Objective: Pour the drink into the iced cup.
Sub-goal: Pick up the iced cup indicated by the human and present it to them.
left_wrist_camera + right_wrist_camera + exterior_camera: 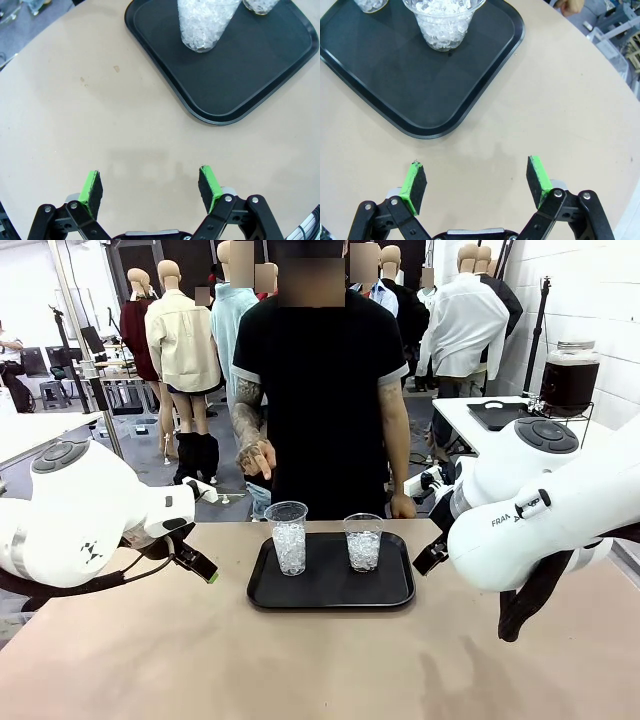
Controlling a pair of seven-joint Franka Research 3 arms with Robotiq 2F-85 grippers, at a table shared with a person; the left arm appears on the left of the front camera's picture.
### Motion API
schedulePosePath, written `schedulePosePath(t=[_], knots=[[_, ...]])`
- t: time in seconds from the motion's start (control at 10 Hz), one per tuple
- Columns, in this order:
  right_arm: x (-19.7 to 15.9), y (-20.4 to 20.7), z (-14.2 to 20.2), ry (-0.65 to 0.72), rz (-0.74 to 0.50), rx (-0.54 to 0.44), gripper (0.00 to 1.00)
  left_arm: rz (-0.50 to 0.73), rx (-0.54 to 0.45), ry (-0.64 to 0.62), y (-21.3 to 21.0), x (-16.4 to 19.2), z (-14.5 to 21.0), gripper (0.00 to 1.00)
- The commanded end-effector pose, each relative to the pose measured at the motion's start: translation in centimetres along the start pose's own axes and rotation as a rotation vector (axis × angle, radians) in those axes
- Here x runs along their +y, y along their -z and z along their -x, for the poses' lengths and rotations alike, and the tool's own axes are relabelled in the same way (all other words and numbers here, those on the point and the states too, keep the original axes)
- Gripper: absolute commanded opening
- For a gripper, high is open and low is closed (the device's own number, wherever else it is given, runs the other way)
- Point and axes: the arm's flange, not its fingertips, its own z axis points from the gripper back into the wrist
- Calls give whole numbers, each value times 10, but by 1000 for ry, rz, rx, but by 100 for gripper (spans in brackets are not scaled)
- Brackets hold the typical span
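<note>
Two clear cups of ice stand on a black tray (330,592) at the table's middle: the left cup (290,537) and the right cup (363,542). The dark drink (568,382) fills a lidded glass jar on a side table at the back right. My left gripper (205,570) hovers left of the tray, open and empty (150,187), with a cup (202,25) ahead of it. My right gripper (428,560) hovers right of the tray, open and empty (477,182), facing the other cup (444,22).
A person stands at the far edge, one hand (257,457) hanging with fingers pointing down above and left of the left cup, the other hand (402,506) resting on the table edge. Bare tan tabletop (300,670) lies in front of the tray.
</note>
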Motion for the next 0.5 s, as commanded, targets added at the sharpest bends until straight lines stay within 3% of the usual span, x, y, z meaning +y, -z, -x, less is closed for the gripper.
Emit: schedulePosePath(t=[0.0,0.2,0.4], knots=[[0,0,0,1,0,0,100,0,0,0,0,0,0,100],[0,0,0,1,0,0,100,150,-93,102,-13,51,-29,100],[0,0,0,1,0,0,100,299,-52,231,-2,96,-62,100]])
